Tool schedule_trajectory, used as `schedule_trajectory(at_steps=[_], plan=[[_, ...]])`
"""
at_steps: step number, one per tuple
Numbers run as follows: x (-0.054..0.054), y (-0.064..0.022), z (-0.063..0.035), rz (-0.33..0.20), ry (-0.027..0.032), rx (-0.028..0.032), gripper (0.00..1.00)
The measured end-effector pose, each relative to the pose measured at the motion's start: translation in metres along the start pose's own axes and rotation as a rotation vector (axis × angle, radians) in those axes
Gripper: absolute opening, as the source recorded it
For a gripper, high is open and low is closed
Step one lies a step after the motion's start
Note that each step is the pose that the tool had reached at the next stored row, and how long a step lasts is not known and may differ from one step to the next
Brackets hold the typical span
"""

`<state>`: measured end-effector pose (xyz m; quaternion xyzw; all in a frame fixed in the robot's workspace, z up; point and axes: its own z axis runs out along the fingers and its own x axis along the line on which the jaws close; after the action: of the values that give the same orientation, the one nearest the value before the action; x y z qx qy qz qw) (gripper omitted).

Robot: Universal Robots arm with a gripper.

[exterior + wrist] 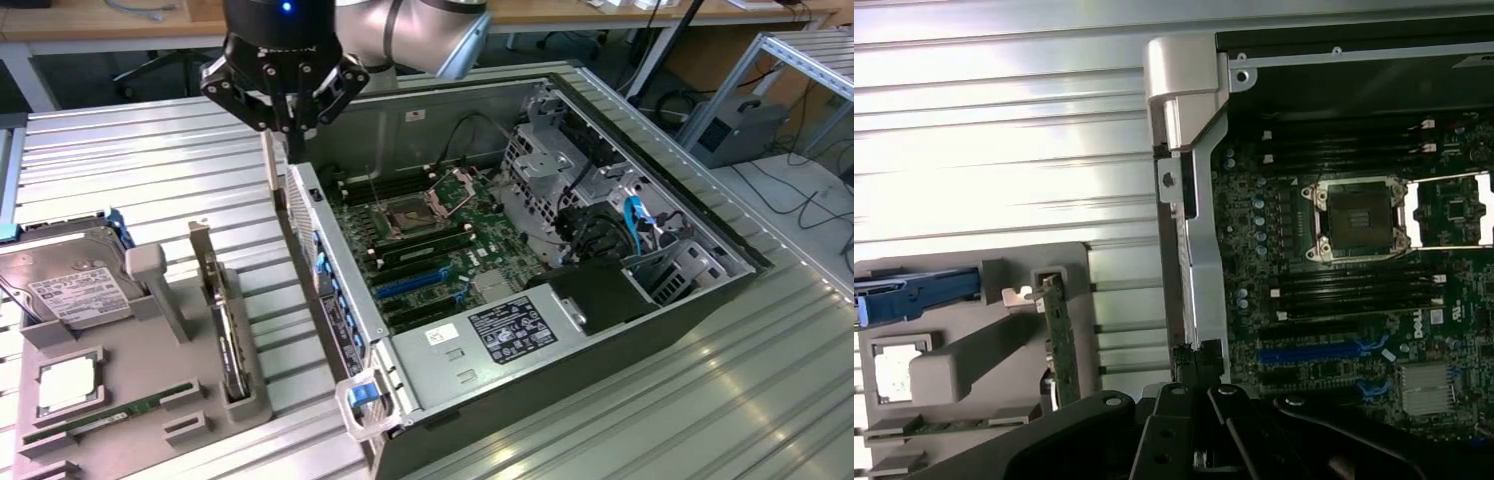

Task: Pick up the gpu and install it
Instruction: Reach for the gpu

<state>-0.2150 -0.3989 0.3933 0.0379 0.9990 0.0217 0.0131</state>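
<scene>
Standing in the tray: the graphics card (pixel 224 320), upright on its long edge in a slot of the grey tray (pixel 160 400), with its silver bracket end pointing up. I am not touching it.
Tray neighbours: a hard drive (pixel 67 285) and a processor chip (pixel 64 385), each in its own pocket, toward the exterior view's left of the card.
My gripper (pixel 296 125): above the wall of the computer case (pixel 561 400) nearest the tray, well apart from the card.
My jaws: drawn together, holding no card. They do not pinch the silver latch bar (pixel 1189 200) just beneath them.
Case: lying open on the ribbed metal table (pixel 134 160), with its motherboard (pixel 441 250) facing up.
</scene>
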Motion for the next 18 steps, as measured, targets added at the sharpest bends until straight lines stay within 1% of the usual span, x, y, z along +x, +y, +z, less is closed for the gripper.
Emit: schedule_trajectory(at_steps=[10,18], plan=[[0.02,-0.0015,-0.0006,0.0,0.0,0.0,0.11],[0.032,-0.0024,-0.0009,0.0,-0.0001,-0.0001,0.11]])
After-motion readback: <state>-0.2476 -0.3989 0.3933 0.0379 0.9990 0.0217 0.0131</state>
